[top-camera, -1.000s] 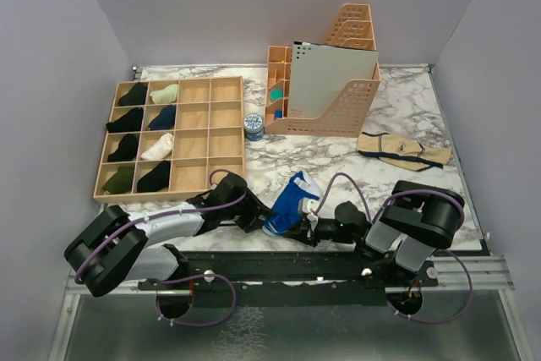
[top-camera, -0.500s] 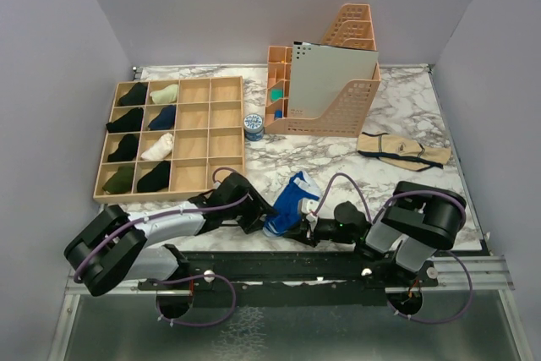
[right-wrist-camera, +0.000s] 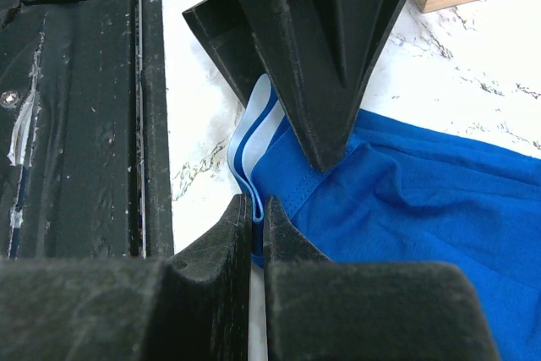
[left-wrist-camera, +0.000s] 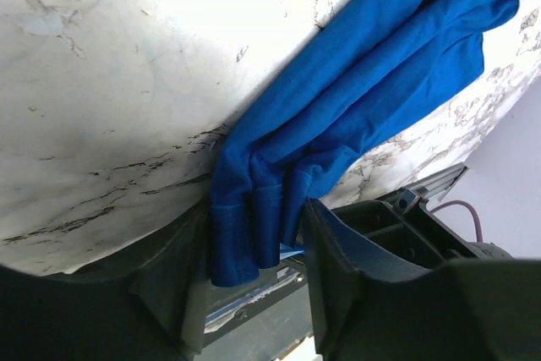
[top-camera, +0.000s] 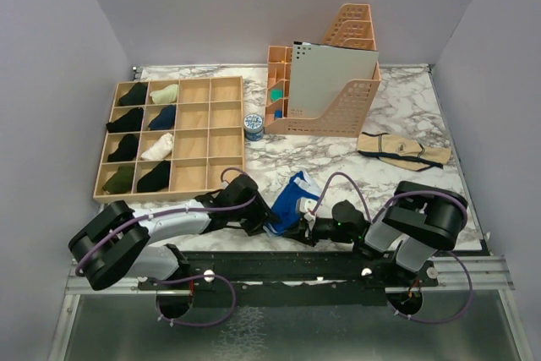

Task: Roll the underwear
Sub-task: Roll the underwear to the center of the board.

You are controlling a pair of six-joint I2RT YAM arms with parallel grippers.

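**No legible writing in any view**

Nothing here can be read — no word, brand, number or sign. The small round blue tin [top-camera: 253, 125] on the marble shows a pale pattern on its top, too small to make out. The pale board [top-camera: 331, 78] standing in the file holder carries only a column of dots along its left edge. Seen from the right wrist, the underwear [right-wrist-camera: 406, 200] has a waistband [right-wrist-camera: 249, 145] of plain white and blue stripes — no lettering shows.
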